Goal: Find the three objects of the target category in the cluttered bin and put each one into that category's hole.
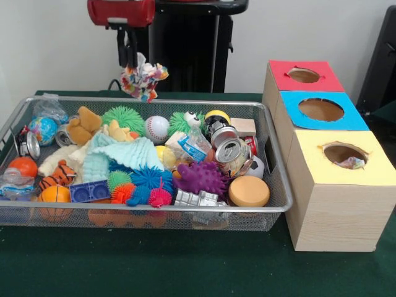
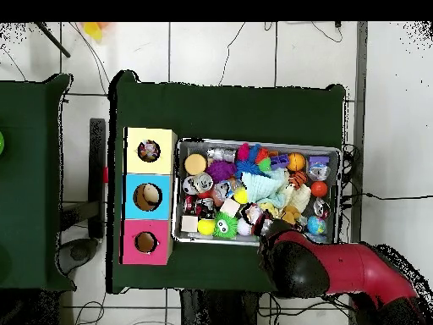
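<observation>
My gripper [image 1: 129,60] hangs above the far rim of the wire mesh bin [image 1: 124,209]. It is shut on a small white dotted fabric bundle [image 1: 144,79], which dangles clear of the clutter. In the overhead view the bundle shows just beyond the end of the red arm [image 2: 338,267] at the bin's [image 2: 254,142] near edge. The yellow-surround hole [image 1: 344,153] tops the nearest wooden box right of the bin, and a bit of dotted fabric [image 1: 351,163] shows inside it. The hole also shows in the overhead view [image 2: 149,151]. No other dotted piece shows in the bin.
The bin holds a mint knitted cloth [image 1: 124,154], a purple spiky ball [image 1: 199,177], cans [image 1: 230,150], a baseball [image 1: 156,127] and plush toys. The blue-surround hole [image 1: 320,109] and the red-surround hole [image 1: 303,75] stand behind the yellow one.
</observation>
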`<move>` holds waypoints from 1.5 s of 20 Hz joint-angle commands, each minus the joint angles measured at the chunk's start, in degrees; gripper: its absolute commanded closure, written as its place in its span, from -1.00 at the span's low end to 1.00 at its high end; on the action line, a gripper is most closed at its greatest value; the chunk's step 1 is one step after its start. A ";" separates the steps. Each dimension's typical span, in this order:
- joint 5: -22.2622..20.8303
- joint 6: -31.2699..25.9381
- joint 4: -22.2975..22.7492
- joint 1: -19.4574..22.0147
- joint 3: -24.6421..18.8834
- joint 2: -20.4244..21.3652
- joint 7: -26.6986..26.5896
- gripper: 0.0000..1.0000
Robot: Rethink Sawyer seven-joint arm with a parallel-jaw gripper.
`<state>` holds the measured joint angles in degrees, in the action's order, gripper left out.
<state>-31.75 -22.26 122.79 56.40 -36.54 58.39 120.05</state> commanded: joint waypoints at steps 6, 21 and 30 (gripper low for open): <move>16.07 -14.55 7.28 3.27 -14.98 15.57 -16.14 1.00; 17.35 -17.41 -1.21 -14.83 -5.28 11.77 6.88 1.00; 14.93 -12.93 -7.51 -24.88 4.47 4.00 12.57 1.00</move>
<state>-14.69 -34.56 121.13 33.45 -39.59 67.58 120.06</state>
